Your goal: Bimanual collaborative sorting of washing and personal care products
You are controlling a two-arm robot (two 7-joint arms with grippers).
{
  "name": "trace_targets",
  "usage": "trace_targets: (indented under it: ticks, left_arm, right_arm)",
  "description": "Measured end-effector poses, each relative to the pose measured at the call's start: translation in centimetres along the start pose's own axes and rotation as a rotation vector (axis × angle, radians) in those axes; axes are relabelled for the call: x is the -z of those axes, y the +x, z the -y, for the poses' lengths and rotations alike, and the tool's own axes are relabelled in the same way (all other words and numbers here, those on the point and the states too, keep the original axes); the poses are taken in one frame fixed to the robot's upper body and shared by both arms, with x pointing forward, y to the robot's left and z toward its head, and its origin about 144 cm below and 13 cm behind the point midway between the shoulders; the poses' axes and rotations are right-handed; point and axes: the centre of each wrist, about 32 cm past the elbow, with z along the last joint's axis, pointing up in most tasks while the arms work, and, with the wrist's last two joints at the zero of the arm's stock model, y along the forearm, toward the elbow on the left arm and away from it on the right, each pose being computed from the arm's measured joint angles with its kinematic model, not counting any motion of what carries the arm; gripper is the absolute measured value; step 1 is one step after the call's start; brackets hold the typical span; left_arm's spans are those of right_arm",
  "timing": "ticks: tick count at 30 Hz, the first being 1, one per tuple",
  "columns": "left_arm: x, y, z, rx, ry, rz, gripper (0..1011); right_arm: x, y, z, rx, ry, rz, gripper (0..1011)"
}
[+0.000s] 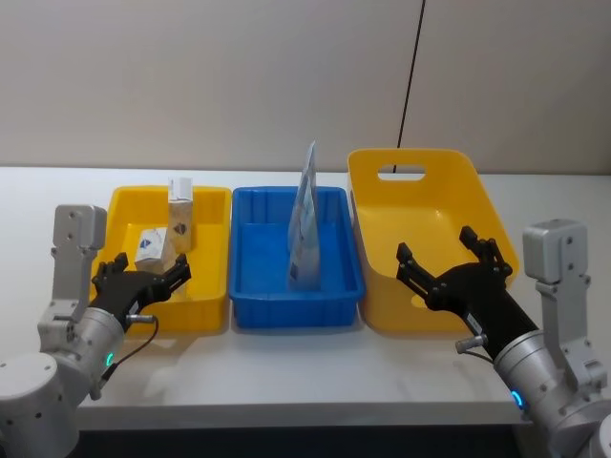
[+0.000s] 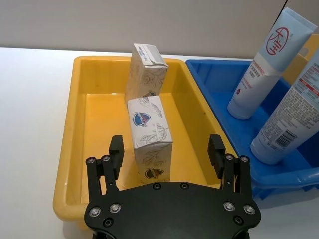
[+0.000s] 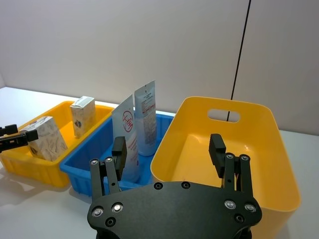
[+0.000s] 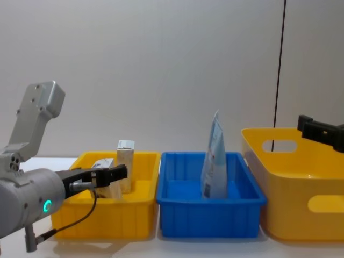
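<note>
Left claw (image 2: 166, 145), right claw (image 3: 167, 143): spread, empty.

The left gripper (image 1: 151, 265) is black hard plastic, with thin jointed fingers (image 2: 115, 149) on each side of a flat black plate. Small shiny silver screws (image 2: 115, 207) dot that plate. The right gripper (image 1: 437, 250) looks just the same. Each arm is a smooth, round, light grey tube (image 1: 81, 339) with a little glowing blue-green light (image 1: 109, 361). A tall grey boxy block (image 1: 76, 239) sits above each wrist. A thin black cable (image 4: 95, 199) loops under the left arm.
</note>
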Motion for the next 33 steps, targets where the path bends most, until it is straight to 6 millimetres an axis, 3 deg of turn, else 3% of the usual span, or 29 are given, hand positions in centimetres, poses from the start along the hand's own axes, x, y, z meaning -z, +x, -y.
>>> trace_targets:
  ticks: [33]
  left_arm:
    - [0.7,1.7,2.3,0.011,-0.016,-0.029,1001]
  right_arm:
    - [0.0,0.0,0.0,0.0,0.0,0.0,1000]
